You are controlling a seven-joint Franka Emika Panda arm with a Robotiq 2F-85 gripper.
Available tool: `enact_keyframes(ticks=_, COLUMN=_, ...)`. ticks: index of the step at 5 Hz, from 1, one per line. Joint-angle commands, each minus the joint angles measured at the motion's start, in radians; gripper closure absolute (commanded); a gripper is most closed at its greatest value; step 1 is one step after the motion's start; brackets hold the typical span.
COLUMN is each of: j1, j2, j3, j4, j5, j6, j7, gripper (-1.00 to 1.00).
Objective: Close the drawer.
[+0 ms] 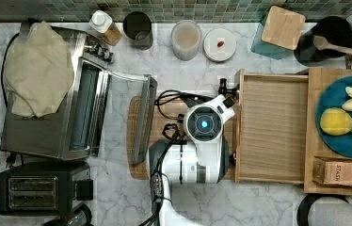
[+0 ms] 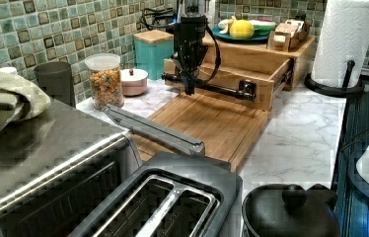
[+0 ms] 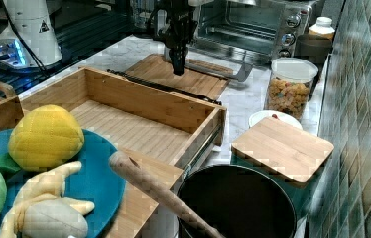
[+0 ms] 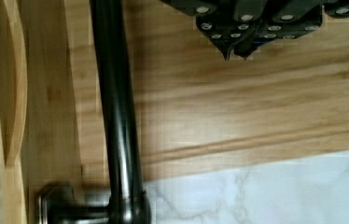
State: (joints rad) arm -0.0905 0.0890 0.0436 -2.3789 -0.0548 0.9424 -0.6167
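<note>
Beside the wooden stand (image 1: 341, 186), the drawer (image 1: 273, 129) is standing pulled out and holding nothing, its dark bar handle (image 2: 212, 87) facing the cutting board (image 2: 207, 123). On the stand, a blue plate (image 3: 92, 183) is carrying plush fruit (image 3: 46, 135); a tea box (image 1: 335, 171) is sitting next to it. Behind the drawer, a glass jar (image 2: 105, 81) is holding cereal, and a black pot (image 3: 235, 203) is holding a wooden spoon (image 3: 158, 193). The gripper (image 4: 235, 52) is hanging just off the handle over the board, fingertips apparently pressed together. The wrist view is giving the handle's end mount (image 4: 65, 207); the top view is showing the arm covering the bar's middle.
</note>
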Motion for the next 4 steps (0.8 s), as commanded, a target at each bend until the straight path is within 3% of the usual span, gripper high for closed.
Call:
enact_keyframes(ticks=1, j1=-0.085, j2=0.076, j3=-0.048, j4=0.003, j5=0.008, j6=0.097, j7=-0.267, gripper=1.00)
enact_keyframes(ticks=2, j1=-0.138, j2=0.091, j3=-0.054, j4=0.024, j5=0.042, j6=0.067, j7=-0.380, gripper=1.00)
enact_keyframes(ticks=3, j1=-0.166, j2=0.060, j3=-0.102, j4=0.007, j5=-0.007, j6=0.092, j7=-0.380, gripper=1.00)
enact_keyframes(ticks=4, j1=-0.229, j2=0.059, j3=-0.147, j4=0.083, j5=-0.024, j6=0.001, j7=-0.463, gripper=1.00)
